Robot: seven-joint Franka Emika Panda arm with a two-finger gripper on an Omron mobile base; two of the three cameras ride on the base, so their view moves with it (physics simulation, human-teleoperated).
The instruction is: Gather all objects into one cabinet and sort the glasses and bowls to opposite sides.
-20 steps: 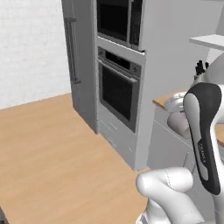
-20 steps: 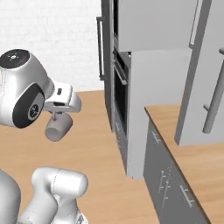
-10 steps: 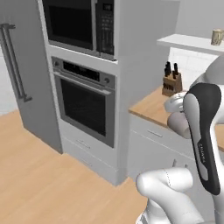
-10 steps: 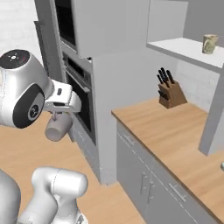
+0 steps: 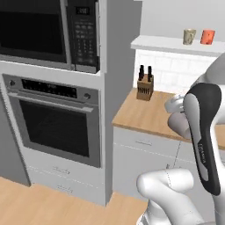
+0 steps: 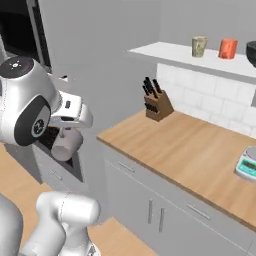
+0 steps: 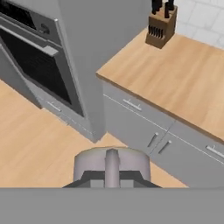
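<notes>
From the left base view, the beige cup (image 5: 189, 36) and the orange cup (image 5: 207, 37) stood side by side near the front edge of the cabinet's white bottom board (image 5: 162, 43), above the knife block (image 5: 144, 86) at the back of the worktop (image 5: 145, 113). From the right base view, the gripper (image 6: 69, 131) hung out over the floor, well apart from the worktop, closed narrow on the grey cup (image 6: 65, 144) dangling beneath it; the black bowl (image 6: 251, 52) sat just beside the orange cup. The hand view looked down on the grey cup's rim and handle pinched between the fingers. I judged the carry needed the cup lifted clear of the board's edge, then set beside the other cups, away from the bowl.
</notes>
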